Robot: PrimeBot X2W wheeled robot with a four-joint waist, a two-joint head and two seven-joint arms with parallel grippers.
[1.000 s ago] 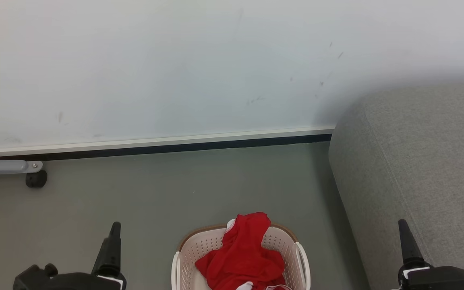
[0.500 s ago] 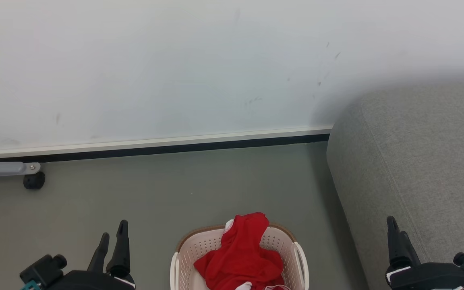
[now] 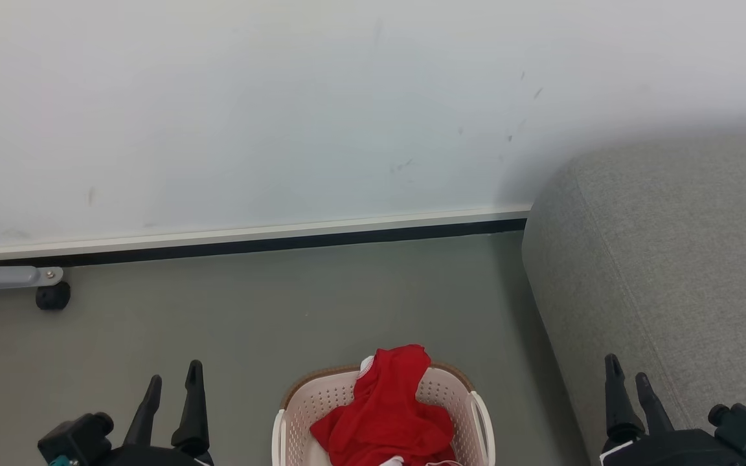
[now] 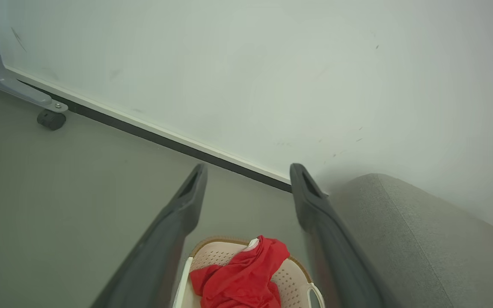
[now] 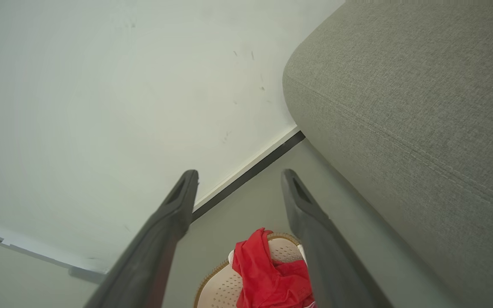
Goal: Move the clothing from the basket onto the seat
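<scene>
Red clothing is heaped in the cream perforated basket on the floor at the bottom centre of the head view, rising above its brown rim. The grey seat stands to its right against the wall. My left gripper is open, left of the basket and clear of it. My right gripper is open too, in front of the seat's side. Both wrist views look down past spread fingers at the clothing in the basket, with the seat alongside.
A pale wall with a dark skirting strip runs behind the basket. At far left a grey metal leg with a black caster rests on the grey floor.
Both wrists have turned, so each gripper now shows two spread fingers. The right gripper has shifted left. The whole head picture has drifted slightly.
</scene>
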